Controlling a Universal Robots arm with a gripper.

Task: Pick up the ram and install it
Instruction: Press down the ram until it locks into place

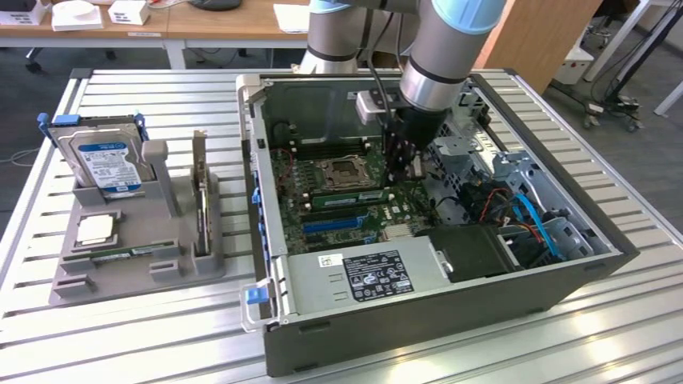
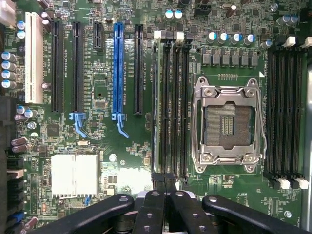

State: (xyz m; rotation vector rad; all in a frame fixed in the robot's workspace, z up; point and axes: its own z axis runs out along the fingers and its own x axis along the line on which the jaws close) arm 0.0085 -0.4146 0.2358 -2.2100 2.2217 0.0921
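Gripper (image 1: 411,172) stands low inside the open computer case (image 1: 427,320), with its fingers (image 2: 152,209) pressed together, directly over one end of the ram (image 1: 347,197). The ram stands on its edge in the slot of its group farthest from the empty CPU socket (image 1: 347,172). The fingers do not pinch its top edge, but I cannot tell whether they rest on it. I judge the ram to be light and stiff, but fragile: a thin board with small chips that will not forgive bending or a tilted push. I would take hold of it only by the long top edge, with the force going straight down along the slot and never sideways. The wrist view looks straight down on the motherboard, so I see the ram (image 2: 157,97) as a thin pale line in its slot, in line with the gripper (image 2: 164,192), and the dark empty slots between it and the socket (image 2: 226,124). The exterior view gives what this one lacks: the height of the arm, the green face of the ram, and the grey holder (image 1: 107,280) on the counter (image 1: 128,336) with the hard drive (image 1: 107,160) and the dark card (image 1: 200,200).
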